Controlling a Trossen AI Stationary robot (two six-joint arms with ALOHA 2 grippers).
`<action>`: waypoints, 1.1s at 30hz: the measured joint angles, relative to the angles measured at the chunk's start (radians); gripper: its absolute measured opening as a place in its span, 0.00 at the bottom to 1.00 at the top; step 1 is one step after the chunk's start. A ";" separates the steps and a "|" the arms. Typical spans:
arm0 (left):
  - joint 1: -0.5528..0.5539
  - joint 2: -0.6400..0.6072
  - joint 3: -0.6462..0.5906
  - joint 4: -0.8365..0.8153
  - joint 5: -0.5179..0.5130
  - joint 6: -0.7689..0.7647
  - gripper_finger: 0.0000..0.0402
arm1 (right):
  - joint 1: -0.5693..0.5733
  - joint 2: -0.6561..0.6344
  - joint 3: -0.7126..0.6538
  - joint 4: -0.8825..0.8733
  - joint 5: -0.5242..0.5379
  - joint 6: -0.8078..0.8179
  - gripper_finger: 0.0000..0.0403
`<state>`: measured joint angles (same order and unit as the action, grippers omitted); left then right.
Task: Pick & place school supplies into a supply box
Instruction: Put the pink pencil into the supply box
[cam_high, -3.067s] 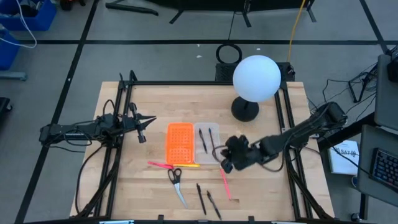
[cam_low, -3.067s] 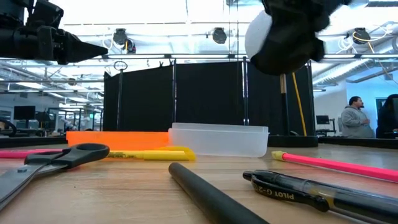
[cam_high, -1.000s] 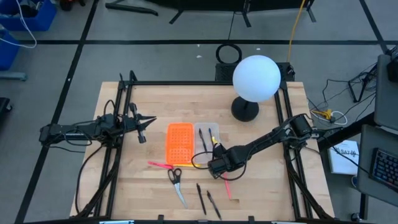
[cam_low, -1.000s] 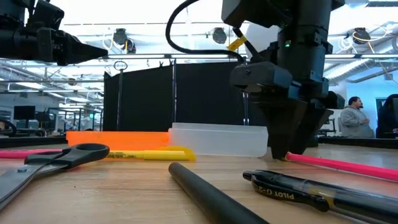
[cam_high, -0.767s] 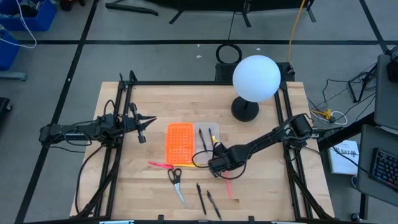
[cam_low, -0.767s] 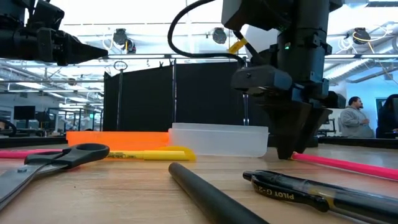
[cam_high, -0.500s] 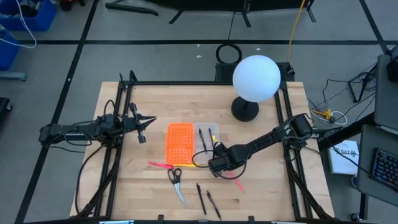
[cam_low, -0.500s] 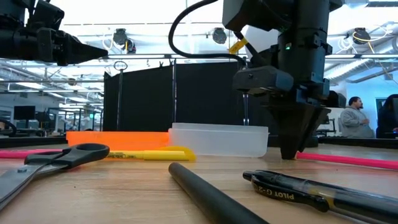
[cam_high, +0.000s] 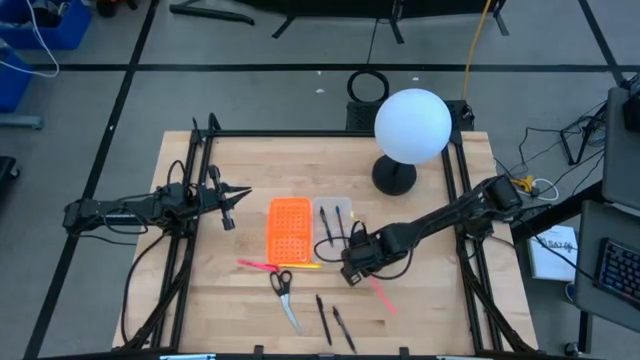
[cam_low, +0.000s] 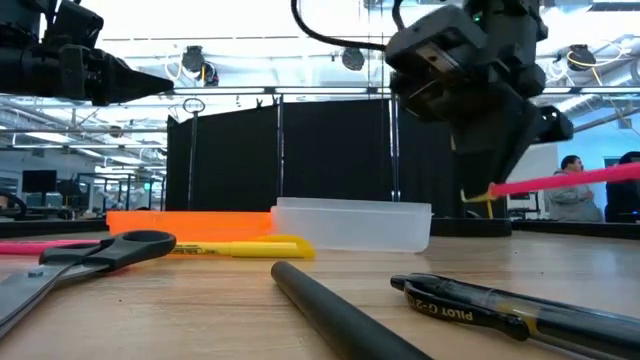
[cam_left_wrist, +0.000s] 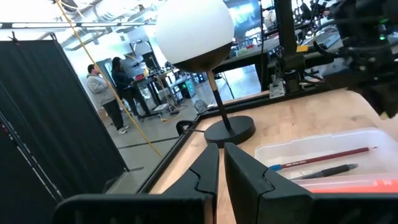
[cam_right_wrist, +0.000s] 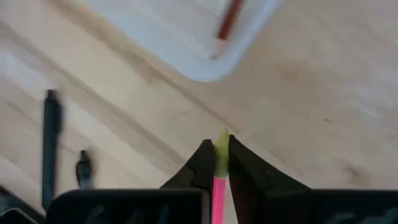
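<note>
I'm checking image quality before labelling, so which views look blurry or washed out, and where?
Low view: the black pen nearest the lens is soft, ceiling lights blow out to white. Right wrist view: the table and clear tray are blurred, while the pink pencil in the right pincer is sharper.

High view: overhead, straight down on the light wooden table. Low view: tabletop level, facing the room. Both wrist views look past their own fingers; all share the translucent whitish plastic tray.
</note>
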<state>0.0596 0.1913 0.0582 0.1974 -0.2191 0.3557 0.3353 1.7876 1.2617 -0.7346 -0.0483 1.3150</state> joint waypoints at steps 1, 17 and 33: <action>0.000 0.000 0.000 0.000 0.000 0.000 0.09 | 0.004 -0.010 -0.001 -0.010 -0.002 0.013 0.05; 0.000 0.000 0.000 -0.001 0.001 0.000 0.09 | -0.091 -0.232 0.001 0.164 0.275 -0.126 0.05; 0.001 0.000 0.000 -0.006 -0.017 0.008 0.09 | -0.421 -0.073 0.001 0.422 0.107 -0.408 0.05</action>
<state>0.0605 0.1913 0.0582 0.1918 -0.2361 0.3641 -0.0860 1.7150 1.2629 -0.3121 0.0583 0.9066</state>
